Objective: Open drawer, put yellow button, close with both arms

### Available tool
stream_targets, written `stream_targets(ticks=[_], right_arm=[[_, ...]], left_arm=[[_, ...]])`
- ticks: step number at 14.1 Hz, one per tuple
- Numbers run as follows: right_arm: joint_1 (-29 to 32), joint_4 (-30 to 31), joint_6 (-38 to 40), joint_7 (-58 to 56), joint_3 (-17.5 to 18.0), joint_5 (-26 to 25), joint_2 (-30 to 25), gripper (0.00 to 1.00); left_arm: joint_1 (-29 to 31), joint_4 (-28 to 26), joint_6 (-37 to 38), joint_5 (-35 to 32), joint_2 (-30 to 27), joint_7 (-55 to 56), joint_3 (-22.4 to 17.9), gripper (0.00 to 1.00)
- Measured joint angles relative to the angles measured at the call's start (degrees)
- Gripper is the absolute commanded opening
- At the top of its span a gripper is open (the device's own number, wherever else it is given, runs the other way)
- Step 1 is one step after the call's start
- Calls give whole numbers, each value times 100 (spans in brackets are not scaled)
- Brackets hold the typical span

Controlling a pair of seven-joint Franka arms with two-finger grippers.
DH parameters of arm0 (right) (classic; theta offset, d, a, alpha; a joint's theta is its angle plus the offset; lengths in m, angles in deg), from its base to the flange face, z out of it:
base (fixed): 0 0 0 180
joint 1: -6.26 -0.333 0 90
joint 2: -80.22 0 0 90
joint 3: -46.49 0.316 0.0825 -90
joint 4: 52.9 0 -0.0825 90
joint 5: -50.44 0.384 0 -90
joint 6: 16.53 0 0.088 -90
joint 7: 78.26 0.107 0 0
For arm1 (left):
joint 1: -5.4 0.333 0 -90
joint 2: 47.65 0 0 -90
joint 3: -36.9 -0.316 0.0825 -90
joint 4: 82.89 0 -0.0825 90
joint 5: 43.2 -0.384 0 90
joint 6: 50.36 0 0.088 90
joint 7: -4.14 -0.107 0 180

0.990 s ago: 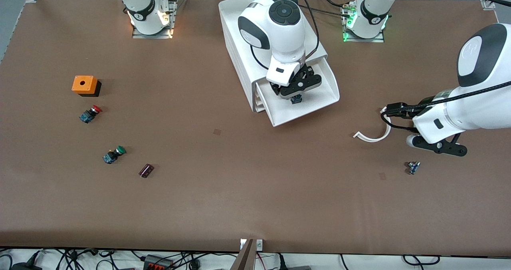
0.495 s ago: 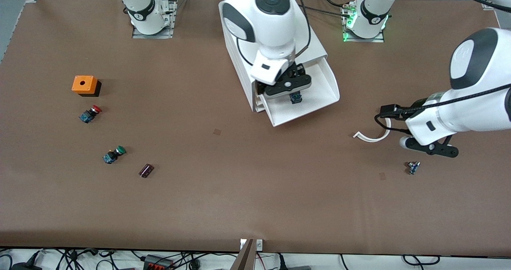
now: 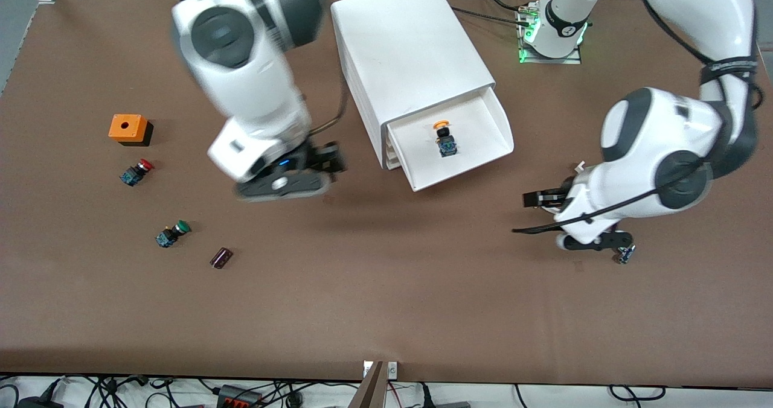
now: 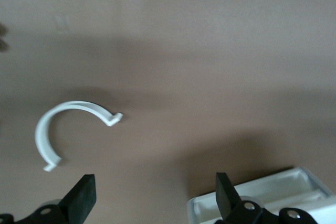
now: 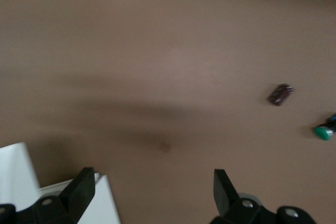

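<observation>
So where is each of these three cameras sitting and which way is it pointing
Front view: high across the table, facing both arms; shows the open drawer holding the yellow button, left gripper, right gripper.
Left wrist view: on the left wrist, looking down at the table; its open fingertips, a white curved piece and a drawer corner show.
Right wrist view: on the right wrist, looking down; its open fingertips, the cabinet's corner.
Shared: green button.

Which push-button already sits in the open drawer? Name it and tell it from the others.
The yellow button, lying in the pulled-out top drawer. The red-capped button and green-capped button lie on the bare table toward the right arm's end.
</observation>
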Motion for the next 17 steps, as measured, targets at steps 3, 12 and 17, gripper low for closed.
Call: stream_targets(ticks=[3, 12, 17], right_arm=[[915, 36, 126, -561, -7, 4, 1, 100], [1920, 208, 698, -635, -6, 6, -133, 100], [2611, 1342, 153, -943, 2, 2, -1054, 100]], left_arm=[[-364, -410, -575, 0, -14, 825, 17, 100], [-1017, -2126, -1668, 1, -862, 2436, 332, 97], [-1013, -2647, -1699, 160, -1130, 2799, 772, 98]])
